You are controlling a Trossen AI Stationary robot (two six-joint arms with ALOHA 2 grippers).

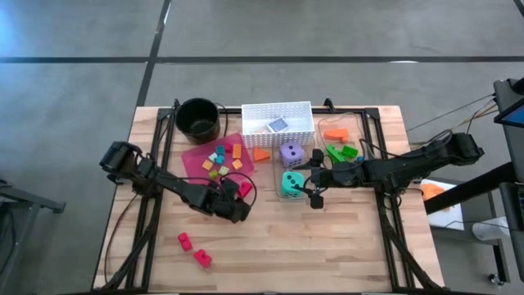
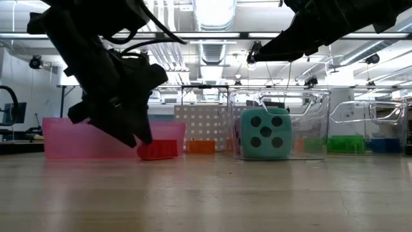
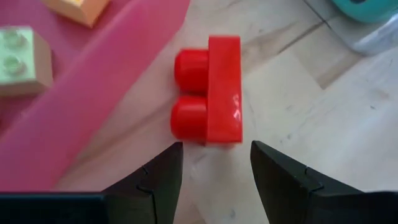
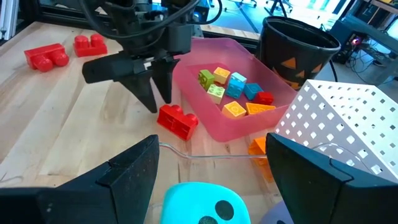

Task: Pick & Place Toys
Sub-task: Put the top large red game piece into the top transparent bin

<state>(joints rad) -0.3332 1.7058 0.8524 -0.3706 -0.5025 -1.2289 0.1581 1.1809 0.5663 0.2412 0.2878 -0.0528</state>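
Red brick [image 3: 210, 90] lies on its side on the desk [image 1: 327, 246], beside the pink tray [image 1: 196, 154] corner, studs facing the tray. Left end effector [image 3: 214, 171] part open, empty, fingers straddling just short of it. Right end effector [image 4: 208, 168] wide open, empty, above the teal die [image 1: 291, 184]. Three red bricks on the desk, two dice.

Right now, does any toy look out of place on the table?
Yes. Three red bricks lie on the bare wood outside the pink tray: one beside the tray's corner, before the open left gripper, and two near the table's front.
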